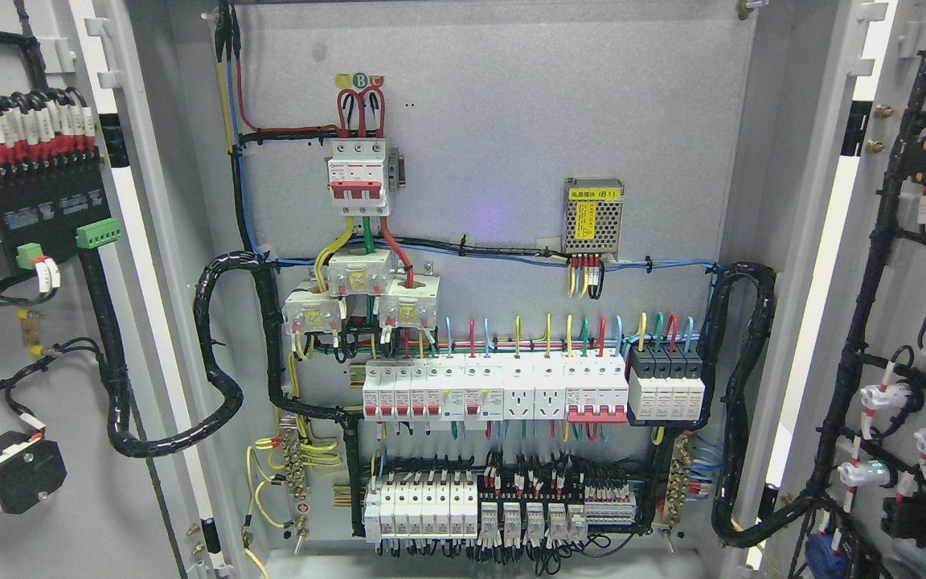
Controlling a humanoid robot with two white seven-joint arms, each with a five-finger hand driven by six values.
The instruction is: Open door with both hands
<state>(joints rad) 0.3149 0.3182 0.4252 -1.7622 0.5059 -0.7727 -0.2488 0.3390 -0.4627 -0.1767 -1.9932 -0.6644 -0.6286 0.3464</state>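
Hand out of view, left door [69,322] open, right door [897,322] open

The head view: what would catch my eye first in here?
Probably the open cabinet's back panel, crowded with wiring: a red-handled main breaker sits upper middle, and a long row of white breakers runs across lower down. Both doors are swung wide, the left door carrying a black module and the right door thick black cable looms. No robot hand shows.
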